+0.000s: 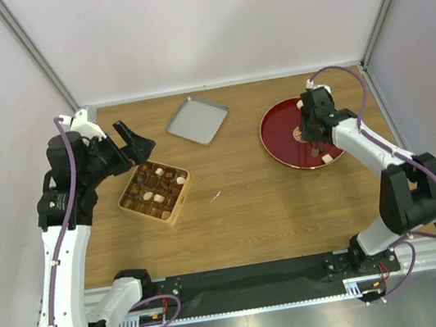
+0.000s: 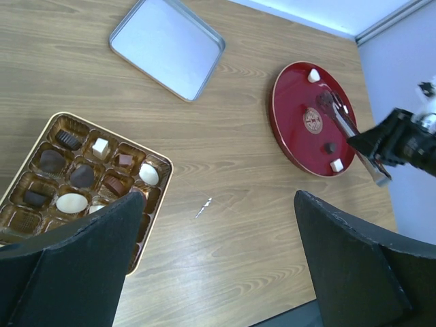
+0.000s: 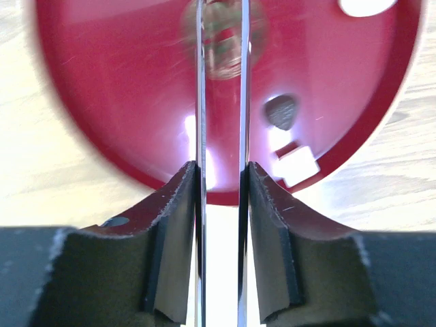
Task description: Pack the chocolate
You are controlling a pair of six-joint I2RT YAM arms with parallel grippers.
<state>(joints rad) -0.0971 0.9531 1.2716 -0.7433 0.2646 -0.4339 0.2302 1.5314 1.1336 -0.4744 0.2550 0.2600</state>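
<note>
The chocolate is split between two places. Several dark, tan and white pieces [image 2: 82, 176] sit in the tan grid box [image 2: 116, 138], which also shows in the top view [image 1: 180, 198]. A few pieces lie on the red plate [image 1: 280, 133]: a dark one [image 3: 281, 112], a white cube [image 3: 295, 165] and a white one [image 2: 313, 75]. My right gripper [image 3: 221, 167] is shut on the thin metal tongs [image 3: 199, 102], whose tips reach over the plate's middle [image 2: 325, 101]. My left gripper [image 2: 219, 201] is open and empty, held above the table next to the box [image 1: 134, 144].
A grey square tray [image 1: 197, 119] lies at the back centre, also in the left wrist view [image 2: 167, 44]. A small silvery scrap [image 1: 216, 197] lies on the wood between box and plate. White walls close in the table's back and sides.
</note>
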